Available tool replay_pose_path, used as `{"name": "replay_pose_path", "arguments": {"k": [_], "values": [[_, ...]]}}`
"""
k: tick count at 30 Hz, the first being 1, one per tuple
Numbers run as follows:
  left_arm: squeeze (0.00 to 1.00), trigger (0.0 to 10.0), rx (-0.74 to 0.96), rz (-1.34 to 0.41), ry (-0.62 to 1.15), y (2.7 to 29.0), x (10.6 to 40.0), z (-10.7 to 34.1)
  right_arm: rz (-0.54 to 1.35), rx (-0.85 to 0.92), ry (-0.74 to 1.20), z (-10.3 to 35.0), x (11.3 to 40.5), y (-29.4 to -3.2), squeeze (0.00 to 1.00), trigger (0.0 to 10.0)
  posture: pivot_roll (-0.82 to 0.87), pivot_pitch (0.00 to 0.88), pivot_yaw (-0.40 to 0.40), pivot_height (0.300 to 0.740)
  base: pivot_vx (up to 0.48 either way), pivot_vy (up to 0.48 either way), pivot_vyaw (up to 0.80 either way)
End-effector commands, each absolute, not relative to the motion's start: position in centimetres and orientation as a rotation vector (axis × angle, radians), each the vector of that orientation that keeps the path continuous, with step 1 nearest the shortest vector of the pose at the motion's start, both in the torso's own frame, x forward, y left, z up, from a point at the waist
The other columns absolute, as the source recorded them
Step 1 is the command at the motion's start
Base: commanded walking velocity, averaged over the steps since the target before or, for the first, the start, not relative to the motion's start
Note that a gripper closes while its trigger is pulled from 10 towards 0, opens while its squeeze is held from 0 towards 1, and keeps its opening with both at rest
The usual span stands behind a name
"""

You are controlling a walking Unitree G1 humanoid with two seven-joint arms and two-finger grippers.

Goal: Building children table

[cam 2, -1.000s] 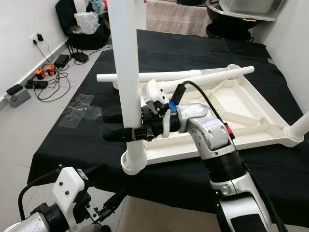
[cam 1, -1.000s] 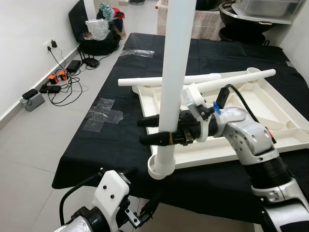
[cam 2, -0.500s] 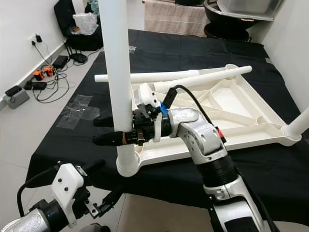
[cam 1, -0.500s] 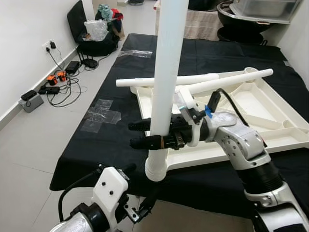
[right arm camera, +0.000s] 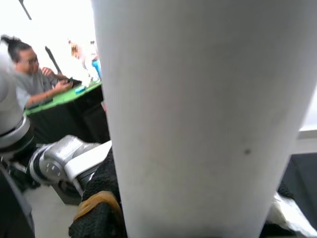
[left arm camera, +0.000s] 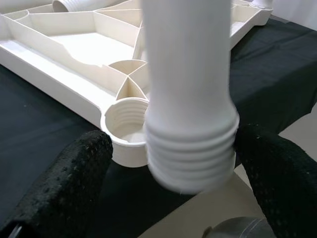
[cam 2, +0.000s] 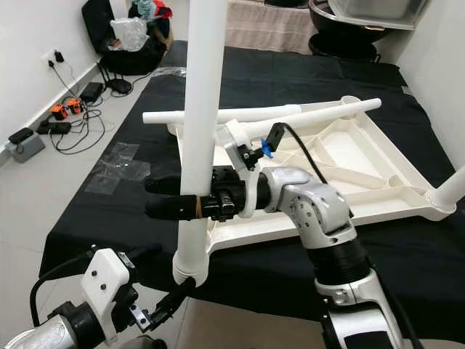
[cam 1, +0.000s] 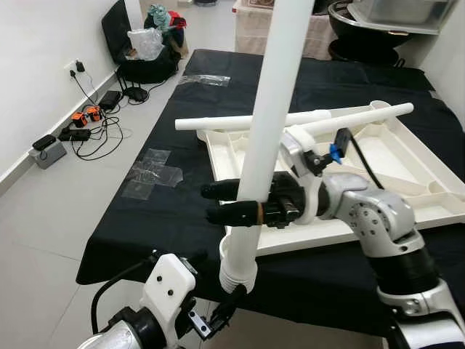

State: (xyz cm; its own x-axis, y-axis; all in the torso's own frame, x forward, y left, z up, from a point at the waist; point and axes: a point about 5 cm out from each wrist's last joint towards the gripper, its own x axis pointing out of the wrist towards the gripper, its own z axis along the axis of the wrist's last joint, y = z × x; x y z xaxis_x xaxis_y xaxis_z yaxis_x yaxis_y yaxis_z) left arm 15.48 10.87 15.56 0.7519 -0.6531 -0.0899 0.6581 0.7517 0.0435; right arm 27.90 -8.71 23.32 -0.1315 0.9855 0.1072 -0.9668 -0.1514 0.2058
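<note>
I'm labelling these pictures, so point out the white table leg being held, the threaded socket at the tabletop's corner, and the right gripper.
white table leg (cam 1: 265,138), left eye view, mid shaft.
threaded socket (left arm camera: 125,130), left wrist view, ribbed inner wall.
right gripper (cam 1: 221,203), left eye view, midway between the fingers.

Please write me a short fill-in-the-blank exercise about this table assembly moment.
1. The right gripper holds a white table ____.
2. The leg's threaded end hangs beside the tabletop's corner ____.
3. The upturned tabletop lies on a ____ cloth.
4. The left gripper's fingers sit on either side of the leg's ____ end.

Answers: leg; socket; black; threaded
</note>
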Motion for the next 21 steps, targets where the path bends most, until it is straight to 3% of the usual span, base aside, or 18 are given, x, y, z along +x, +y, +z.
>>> {"name": "replay_pose_path", "arguments": {"k": [1, 21], "values": [[0.00, 10.0, 0.095, -0.687, 0.066, 11.3, 15.6, 15.5, 1.733, 0.283, 0.144, 22.6, 27.4, -8.2, 0.00, 10.0, 0.11, 0.148, -0.045, 0.740, 0.000, 0.000, 0.00], [0.00, 10.0, 0.109, -0.685, 0.052, 11.7, 15.3, 16.5, 1.629, 0.323, 0.142, 20.7, 28.1, -7.6, 0.00, 10.0, 0.13, 0.217, -0.022, 0.740, 0.000, 0.000, 0.00]]}}
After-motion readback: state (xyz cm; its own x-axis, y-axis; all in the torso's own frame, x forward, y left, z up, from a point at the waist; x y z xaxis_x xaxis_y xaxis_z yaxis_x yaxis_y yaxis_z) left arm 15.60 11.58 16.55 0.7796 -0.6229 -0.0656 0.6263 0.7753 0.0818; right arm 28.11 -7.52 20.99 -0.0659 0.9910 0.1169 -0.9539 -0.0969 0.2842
